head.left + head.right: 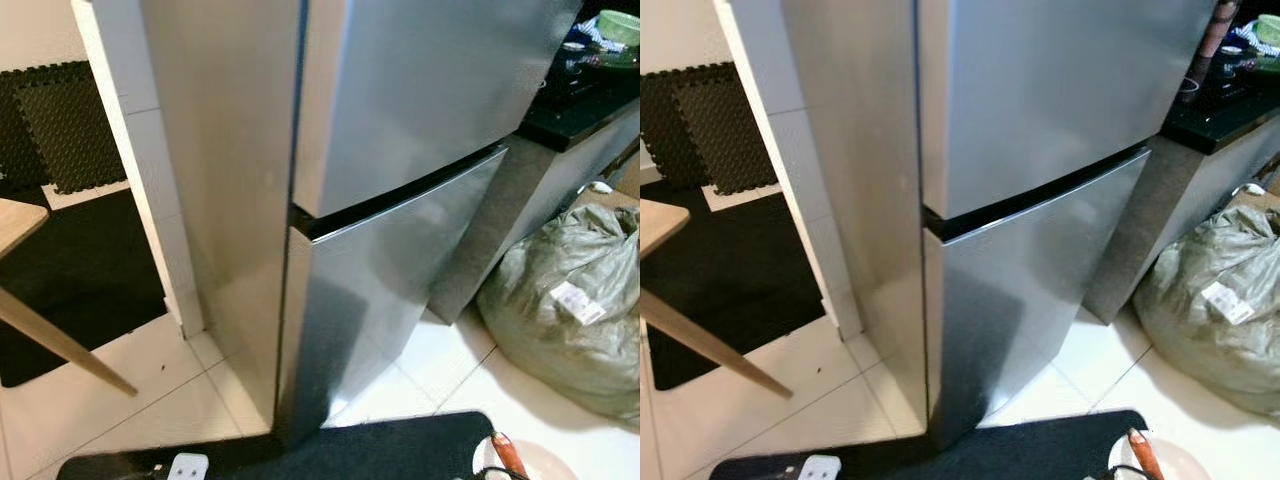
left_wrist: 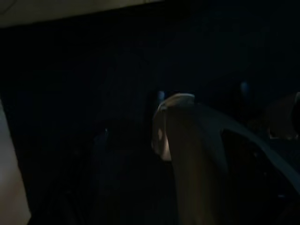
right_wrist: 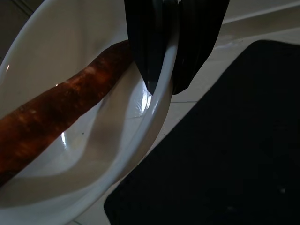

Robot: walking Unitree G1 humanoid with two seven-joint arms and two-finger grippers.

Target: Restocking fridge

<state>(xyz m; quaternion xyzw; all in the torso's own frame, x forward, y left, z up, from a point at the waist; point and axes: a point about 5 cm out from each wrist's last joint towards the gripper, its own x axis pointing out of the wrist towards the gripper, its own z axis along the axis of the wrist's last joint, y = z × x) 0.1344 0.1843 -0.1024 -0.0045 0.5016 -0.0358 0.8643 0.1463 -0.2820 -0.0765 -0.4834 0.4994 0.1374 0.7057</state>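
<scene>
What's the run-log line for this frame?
stage: facing closed two-door silver fridge | right hand: shut on rim of white bowl holding orange carrot | left hand: dark, state unclear | doors: not yet opened

The right gripper (image 3: 161,84) has two flat, matte black fingers (image 3: 145,42) that taper to blunt tips, their faces ribbed with fine lengthwise grooves. In the left wrist view the left arm's parts are too dark to make out.

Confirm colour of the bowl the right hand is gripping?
White, glossy. The bowl shows best in the right wrist view, with the right hand pinching its rim.
</scene>
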